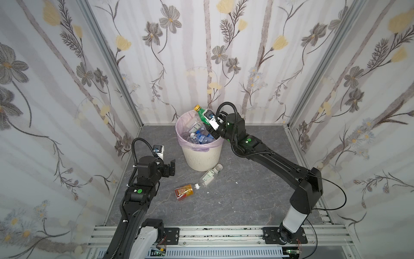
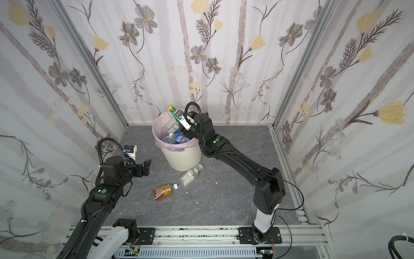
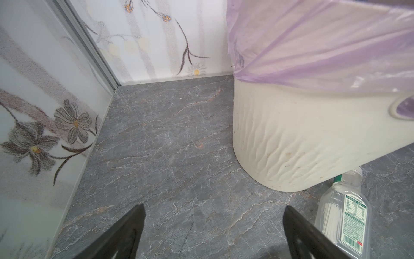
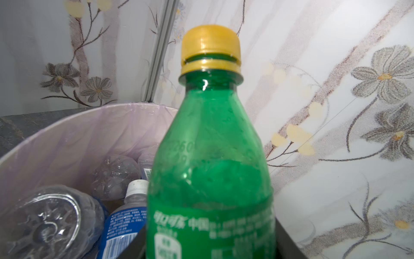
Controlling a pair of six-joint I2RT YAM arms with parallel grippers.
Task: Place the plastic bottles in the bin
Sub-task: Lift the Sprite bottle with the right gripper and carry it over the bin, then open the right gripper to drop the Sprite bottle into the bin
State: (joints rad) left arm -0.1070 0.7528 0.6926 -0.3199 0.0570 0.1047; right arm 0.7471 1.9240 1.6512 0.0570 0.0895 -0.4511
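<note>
Lying beside bin (image 1: pixel 202 157): amber bottle (image 1: pixel 184 191), clear bottle (image 1: pixel 209 176).

Bin (image 1: pixel 202 157) rear-centre, btls (image 1: pixel 201 138) piled inside; 2 loose btls (image 1: pixel 209 177) on floor (image 1: pixel 246 201) just in front (nearer one (image 1: pixel 184 191) further left).

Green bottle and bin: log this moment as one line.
right gripper: shut on green bottle, at bin rim | left gripper: open, empty | floor: amber bottle, clear bottle

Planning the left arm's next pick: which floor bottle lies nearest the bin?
The clear bottle with the green-white label, its cap beside the bin; the amber bottle lies farther out.
</note>
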